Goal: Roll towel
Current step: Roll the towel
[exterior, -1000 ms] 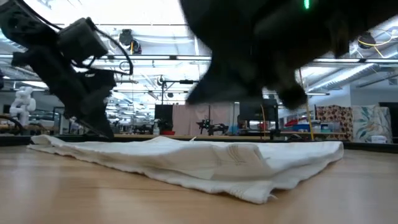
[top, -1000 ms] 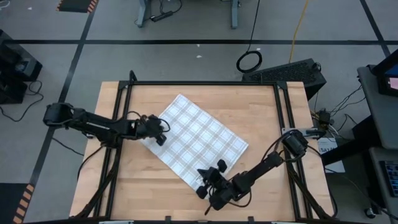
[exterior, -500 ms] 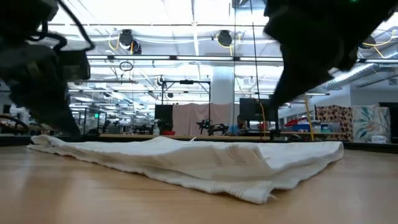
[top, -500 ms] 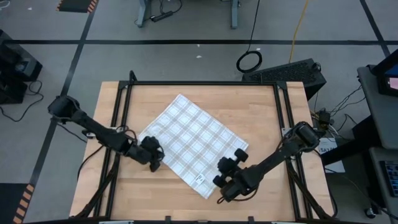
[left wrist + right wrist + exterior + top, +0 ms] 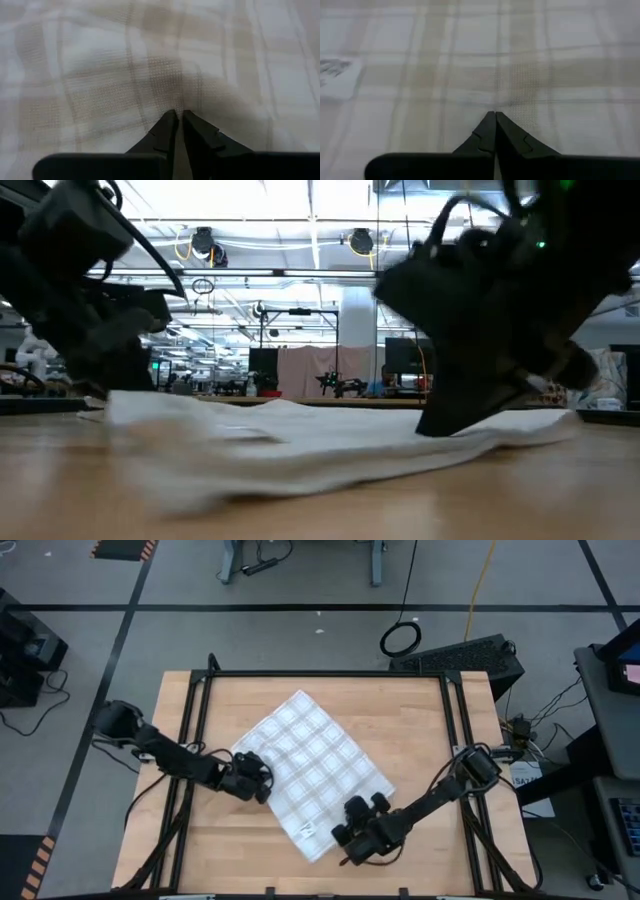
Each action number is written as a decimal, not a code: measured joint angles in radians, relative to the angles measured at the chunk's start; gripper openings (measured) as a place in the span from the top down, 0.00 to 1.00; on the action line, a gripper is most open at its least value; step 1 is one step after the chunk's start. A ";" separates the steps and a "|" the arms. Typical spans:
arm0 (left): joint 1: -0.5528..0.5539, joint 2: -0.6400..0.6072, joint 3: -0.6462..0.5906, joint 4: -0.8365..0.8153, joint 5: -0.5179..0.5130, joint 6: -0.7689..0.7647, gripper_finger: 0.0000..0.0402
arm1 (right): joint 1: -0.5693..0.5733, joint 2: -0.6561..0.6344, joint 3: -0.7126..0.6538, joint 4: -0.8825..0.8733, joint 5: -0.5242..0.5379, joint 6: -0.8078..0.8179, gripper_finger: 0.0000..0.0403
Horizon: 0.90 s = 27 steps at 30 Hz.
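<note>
A white soft cloth towel with thin grey plaid lines [image 5: 315, 770] lies spread flat, set diagonally, near the middle of the light wooden tabletop [image 5: 420, 720]. A small white label [image 5: 337, 77] shows on the cloth near the corner closest to the front edge of the table.

The left gripper [image 5: 258, 783] is down at the towel's left edge. In the left wrist view its 2 dark fingers [image 5: 167, 131] stand nearly together with only a thin slit between them, their tips pressed into the fabric, which puckers into a small fold just ahead of them; the tips appear pinched on the towel.

The right gripper [image 5: 352, 823] is at the towel's lower right edge, near the front corner. Its 2 fingers [image 5: 489, 131] are clenched fully together, tips touching the plaid cloth; whether any fabric is caught between them cannot be told.

In the low view the cloth lies low on the wood, slightly rumpled, with both dark grippers down at it.
</note>
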 joint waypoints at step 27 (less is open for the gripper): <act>-0.081 -0.062 0.022 0.311 0.151 0.331 0.89 | 0.141 -0.289 -0.006 -0.169 0.001 -0.474 1.00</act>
